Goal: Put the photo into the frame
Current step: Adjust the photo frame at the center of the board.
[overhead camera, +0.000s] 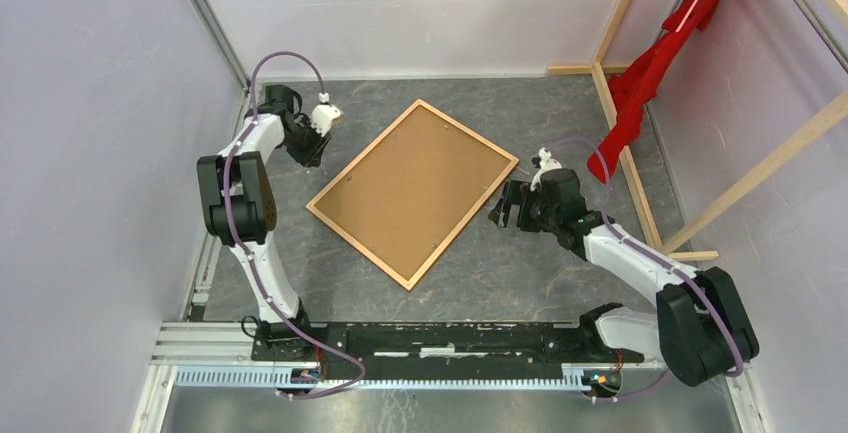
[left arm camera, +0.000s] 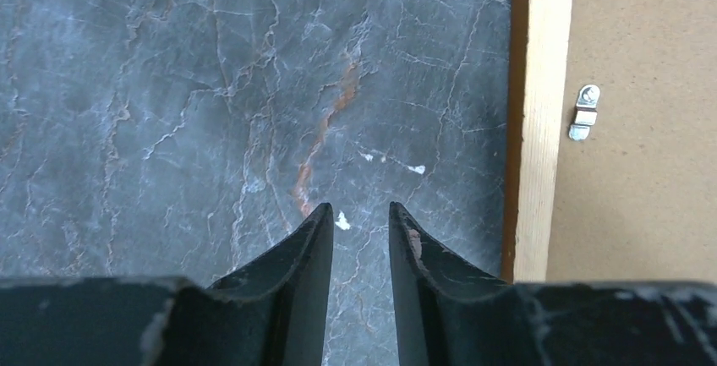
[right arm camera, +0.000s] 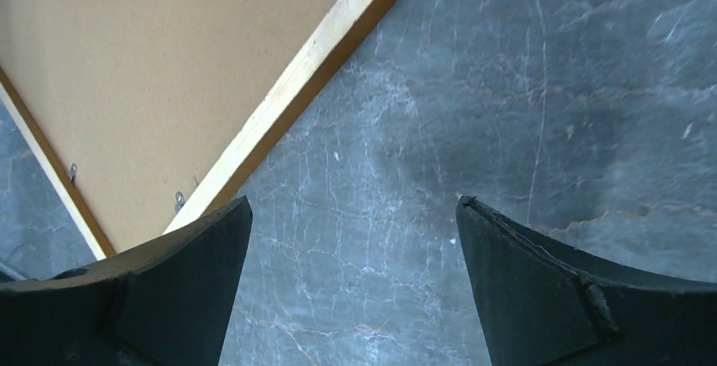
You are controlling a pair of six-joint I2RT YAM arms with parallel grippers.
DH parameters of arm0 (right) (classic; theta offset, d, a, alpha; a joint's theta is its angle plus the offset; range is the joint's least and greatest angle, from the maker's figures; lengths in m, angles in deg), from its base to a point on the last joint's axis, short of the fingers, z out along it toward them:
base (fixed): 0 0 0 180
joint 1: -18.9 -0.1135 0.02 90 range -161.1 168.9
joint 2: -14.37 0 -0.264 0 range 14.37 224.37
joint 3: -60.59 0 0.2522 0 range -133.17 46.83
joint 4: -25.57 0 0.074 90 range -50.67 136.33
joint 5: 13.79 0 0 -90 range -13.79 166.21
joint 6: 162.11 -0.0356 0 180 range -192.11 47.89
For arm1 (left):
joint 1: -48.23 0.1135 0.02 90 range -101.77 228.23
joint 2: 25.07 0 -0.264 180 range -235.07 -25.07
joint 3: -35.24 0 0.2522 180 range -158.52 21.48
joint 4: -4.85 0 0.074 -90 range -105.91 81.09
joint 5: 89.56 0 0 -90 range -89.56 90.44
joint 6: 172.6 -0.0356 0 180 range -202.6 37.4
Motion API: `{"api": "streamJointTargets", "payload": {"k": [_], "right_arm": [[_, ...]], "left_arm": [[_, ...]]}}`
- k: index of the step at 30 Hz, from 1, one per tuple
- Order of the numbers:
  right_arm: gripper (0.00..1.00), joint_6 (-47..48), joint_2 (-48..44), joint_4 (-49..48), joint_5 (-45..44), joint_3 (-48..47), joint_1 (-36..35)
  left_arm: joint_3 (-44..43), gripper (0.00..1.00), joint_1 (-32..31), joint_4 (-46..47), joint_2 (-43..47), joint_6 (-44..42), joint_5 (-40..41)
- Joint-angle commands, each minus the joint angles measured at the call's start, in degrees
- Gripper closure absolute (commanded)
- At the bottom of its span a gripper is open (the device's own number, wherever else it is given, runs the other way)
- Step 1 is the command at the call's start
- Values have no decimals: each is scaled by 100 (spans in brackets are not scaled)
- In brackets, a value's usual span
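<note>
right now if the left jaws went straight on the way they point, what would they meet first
Most likely the bare grey tabletop: the left jaws aim at it just beside the frame, whose wooden rail lies off to their right. Depth is hard to judge.

The white-and-black left arm [overhead camera: 235,198] and its twin right arm [overhead camera: 640,258] pair white tubular links with boxy black joint housings. A mauve cable [overhead camera: 287,54] runs along each. The left gripper [left arm camera: 362,214] and right gripper [right arm camera: 355,210] have black tapered fingers [left arm camera: 296,281] with chipped, scuffed edges.
</note>
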Motion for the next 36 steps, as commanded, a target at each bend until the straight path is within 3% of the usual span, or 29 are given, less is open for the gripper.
{"api": "streamJointTargets", "payload": {"k": [1,6,13,24,31,36], "right_arm": [[2,-272,-248,-642,324,248,-29],[2,-282,-141,-798,415,359,-29],[2,-391,214,-1077,601,370,-22],[2,-63,-133,-424,-127,15,-24],[10,-222,-653,-392,-322,-62,-94],[11,-600,-876,-930,-458,117,-755]], "left_arm": [[170,63,-143,333,-44,260,62],[978,63,-491,181,297,-254,-8],[1283,65,-945,-515,376,-487,-259],[2436,61,-2006,-1577,1650,-1268,-1260],[1825,60,-1663,-1404,1428,-737,-1398],[1401,56,-1646,-1413,1140,-387,-2005]]}}
